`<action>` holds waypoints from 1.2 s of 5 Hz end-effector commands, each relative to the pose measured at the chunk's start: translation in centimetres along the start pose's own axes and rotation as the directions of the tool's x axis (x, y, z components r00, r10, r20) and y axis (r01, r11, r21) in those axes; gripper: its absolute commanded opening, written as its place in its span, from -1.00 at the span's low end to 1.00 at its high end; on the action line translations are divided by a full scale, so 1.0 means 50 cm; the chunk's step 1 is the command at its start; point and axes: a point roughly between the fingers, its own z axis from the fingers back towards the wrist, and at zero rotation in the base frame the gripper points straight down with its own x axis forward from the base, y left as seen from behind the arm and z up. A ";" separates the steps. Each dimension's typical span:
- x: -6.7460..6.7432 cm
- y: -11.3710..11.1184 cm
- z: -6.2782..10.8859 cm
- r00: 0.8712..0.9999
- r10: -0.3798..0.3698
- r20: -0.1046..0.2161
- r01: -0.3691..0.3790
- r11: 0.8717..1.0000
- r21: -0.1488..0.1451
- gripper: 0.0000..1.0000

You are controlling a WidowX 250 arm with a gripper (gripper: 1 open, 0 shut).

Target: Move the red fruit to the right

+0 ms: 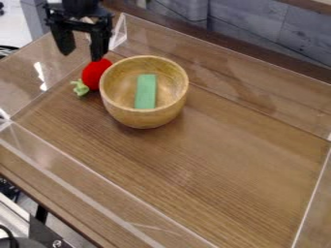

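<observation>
Red fruit (96, 72): it lies on the wooden surface (195, 165) at the far left, its red side touching or just short of the outer wall of the wooden bowl (145, 92); its pale green stem points down-left, away from the bowl.
Camera view, jaws: the gripper (77, 40) hangs above and slightly behind-left of the fruit, fingers pointing down, jaws spread wide with nothing between them.
Camera view, crowding: the bowl, with a flat green block (146, 92) inside, stands directly to the fruit's right; a clear wall (26, 58) of the enclosure runs close on the left.
Risk, finger on the rim: if the descent is not centred on the fruit, the bowl-side finger will likely land on the rim and shove or tip the bowl.
Risk, roll-away: the fruit is round and probably smooth; a closing off-centre may squeeze it out sideways toward the clear wall.
Risk, carry path: the way right leads across the bowl; too low a lift could knock the bowl or drop the fruit into it.
Risk, stem: a pinch on the leafy stem alone would likely slip.
</observation>
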 end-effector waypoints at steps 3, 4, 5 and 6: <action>0.016 -0.009 0.009 0.998 -0.027 0.049 0.027 1.000 0.007 1.00; 0.024 -0.019 -0.015 0.997 -0.063 0.052 0.063 0.998 0.005 1.00; 0.034 -0.027 -0.033 0.993 -0.098 0.065 0.099 0.995 0.000 1.00; 0.047 -0.019 -0.060 0.995 -0.076 0.068 0.077 0.997 -0.001 1.00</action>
